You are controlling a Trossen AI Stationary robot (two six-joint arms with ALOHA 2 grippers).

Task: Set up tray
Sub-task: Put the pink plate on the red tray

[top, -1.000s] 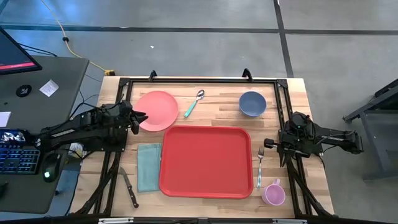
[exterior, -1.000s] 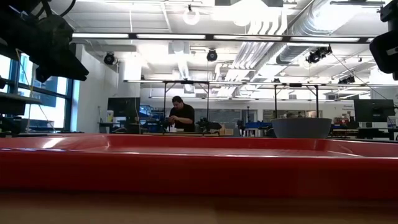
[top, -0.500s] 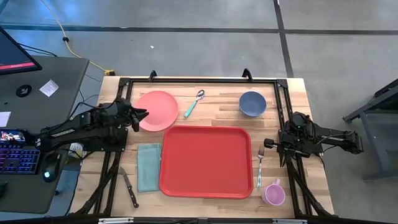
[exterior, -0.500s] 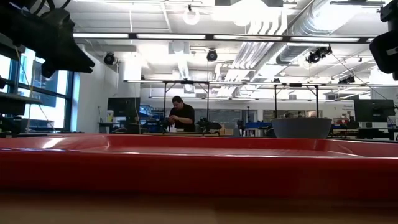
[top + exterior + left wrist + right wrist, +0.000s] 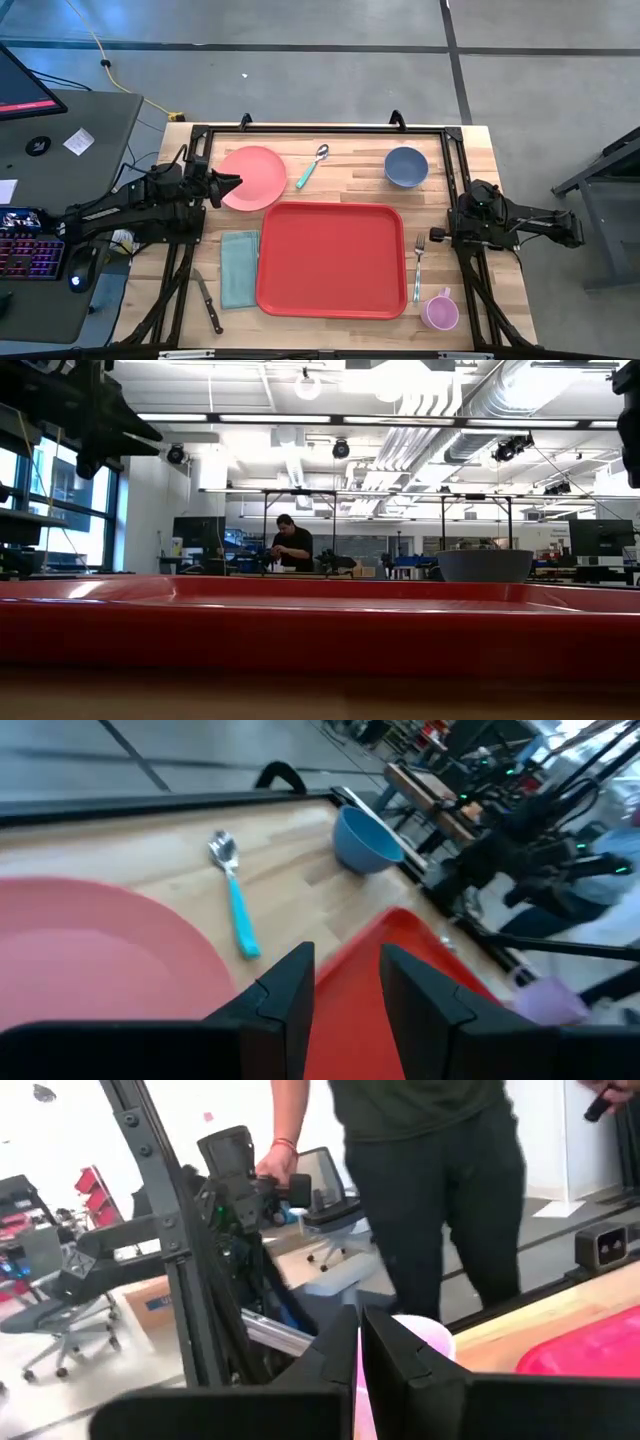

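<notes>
Left gripper (image 5: pixel 232 182), fingers slightly spread and empty, has been shifted up over the pink plate's (image 5: pixel 252 178) left edge; plate pickup seems next. Red tray (image 5: pixel 332 259) sits bare at table centre. Right gripper (image 5: pixel 436 233), pressed together, is starting to move on the right.

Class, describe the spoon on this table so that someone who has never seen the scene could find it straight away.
Start at the large flat red plastic tray in the middle of the wooden table. Beyond its far edge, between the round pink plate and the blue bowl, lies the spoon. Its teal handle and silver bowl set it apart from the fork, which lies right of the tray.
</notes>
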